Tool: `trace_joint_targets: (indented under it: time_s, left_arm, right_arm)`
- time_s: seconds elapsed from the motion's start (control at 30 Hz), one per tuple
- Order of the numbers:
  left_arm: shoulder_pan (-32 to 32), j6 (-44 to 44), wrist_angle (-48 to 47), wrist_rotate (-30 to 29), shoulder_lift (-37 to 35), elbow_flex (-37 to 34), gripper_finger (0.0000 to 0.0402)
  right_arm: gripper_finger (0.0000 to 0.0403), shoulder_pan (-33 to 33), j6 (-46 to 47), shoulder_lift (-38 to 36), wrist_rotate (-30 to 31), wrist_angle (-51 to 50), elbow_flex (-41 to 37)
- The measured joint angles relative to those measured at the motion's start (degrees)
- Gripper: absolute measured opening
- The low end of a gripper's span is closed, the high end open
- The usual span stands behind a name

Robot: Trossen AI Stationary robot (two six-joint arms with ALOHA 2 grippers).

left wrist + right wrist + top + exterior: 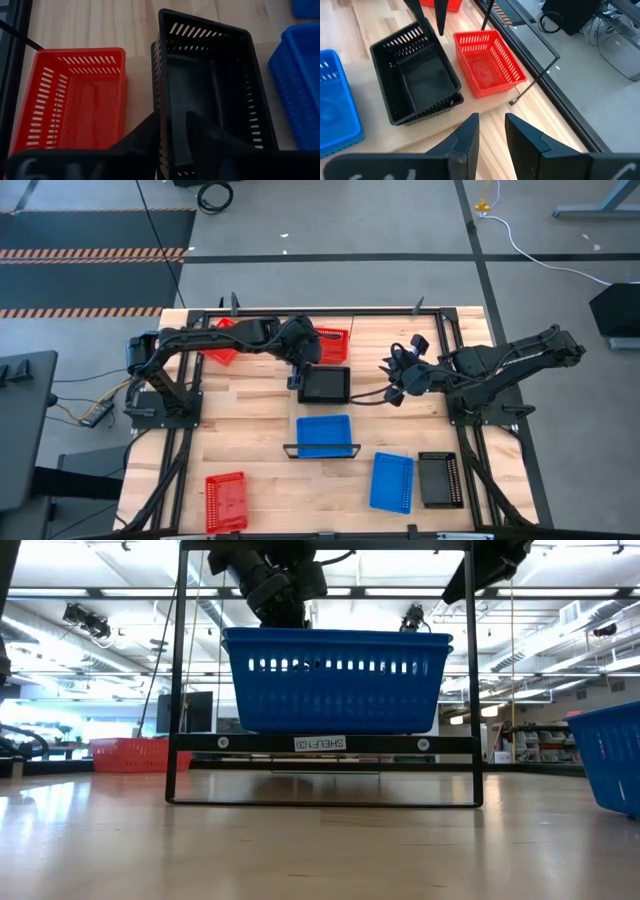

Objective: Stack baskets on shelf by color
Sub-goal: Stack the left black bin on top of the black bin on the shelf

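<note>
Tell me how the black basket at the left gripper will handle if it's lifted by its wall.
Black basket: probably light, with thin perforated walls. Its wall sits between the left gripper's fingers; gripped there, it may tilt. Smooth plastic could slip.

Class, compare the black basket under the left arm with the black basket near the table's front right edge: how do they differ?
The black basket under the left gripper lies crosswise on the shelf; the front black basket lies lengthwise on the table. The left gripper straddles the first one's wall; nothing touches the other. Both are black and meshed.

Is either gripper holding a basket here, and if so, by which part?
The left gripper straddles the far wall of the black basket on the shelf, one finger inside, one outside; whether it grips cannot be told. The right gripper is open and holds nothing.
</note>
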Motion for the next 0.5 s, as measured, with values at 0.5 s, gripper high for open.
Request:
trace_joint_targets:
  time_s: [0.5]
  left_arm:
    - [0.1,-0.2,-0.7,-4.4,4.4,0.0,0.0113]
  right_arm:
    - [0.0100,0.0,-0.7,0.3,0.0,2.0,0.0]
